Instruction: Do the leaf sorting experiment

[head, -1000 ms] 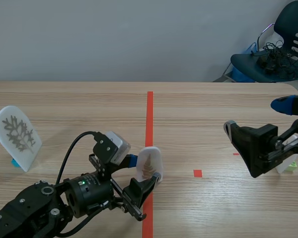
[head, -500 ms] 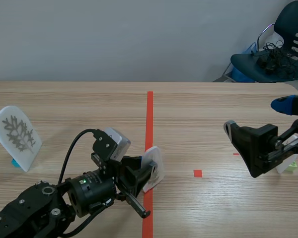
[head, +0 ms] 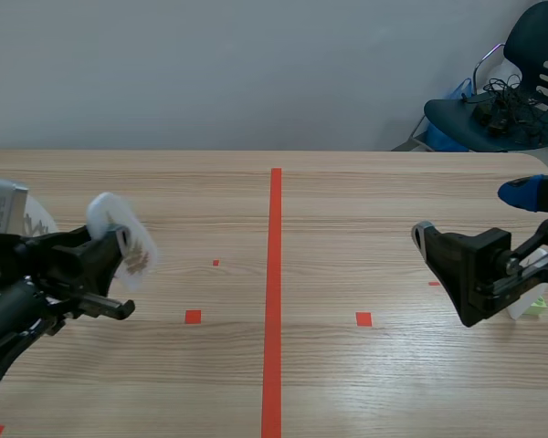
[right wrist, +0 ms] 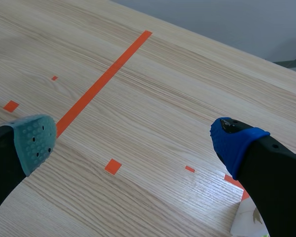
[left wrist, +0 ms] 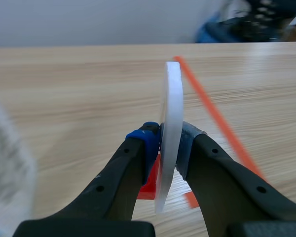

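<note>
scene view | left gripper (left wrist: 168,141) pinching card (head: 123,239) swung from centre line (head: 274,301) leftward | sorting underway | right gripper (right wrist: 134,140) spread, unmoved

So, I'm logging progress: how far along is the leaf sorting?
Still underway: one white leaf card sits by the open right gripper. In hand: the left gripper is shut on a white oval leaf card above the table's left side. Left: setting it down.
</note>
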You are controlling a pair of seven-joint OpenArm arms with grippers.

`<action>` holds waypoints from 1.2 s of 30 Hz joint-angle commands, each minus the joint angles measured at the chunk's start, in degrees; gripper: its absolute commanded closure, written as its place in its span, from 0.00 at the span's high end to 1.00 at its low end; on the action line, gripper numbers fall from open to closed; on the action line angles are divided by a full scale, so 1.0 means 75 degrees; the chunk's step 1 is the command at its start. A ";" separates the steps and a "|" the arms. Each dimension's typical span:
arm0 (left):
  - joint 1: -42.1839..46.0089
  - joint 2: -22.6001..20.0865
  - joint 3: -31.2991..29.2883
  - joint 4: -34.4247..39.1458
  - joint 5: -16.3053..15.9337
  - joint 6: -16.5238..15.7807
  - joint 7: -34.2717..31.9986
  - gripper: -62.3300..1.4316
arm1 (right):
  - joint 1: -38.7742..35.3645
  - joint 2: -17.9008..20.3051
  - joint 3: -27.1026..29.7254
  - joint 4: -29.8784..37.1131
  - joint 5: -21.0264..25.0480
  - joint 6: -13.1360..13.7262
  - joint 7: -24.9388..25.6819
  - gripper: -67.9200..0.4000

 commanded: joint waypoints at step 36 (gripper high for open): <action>-0.1550 -0.0012 -0.0376 -0.2684 -0.0615 0.0262 -0.0175 0.55 | 0.0111 0.0085 0.0140 -0.0003 0.0058 -0.0023 0.0169 0.96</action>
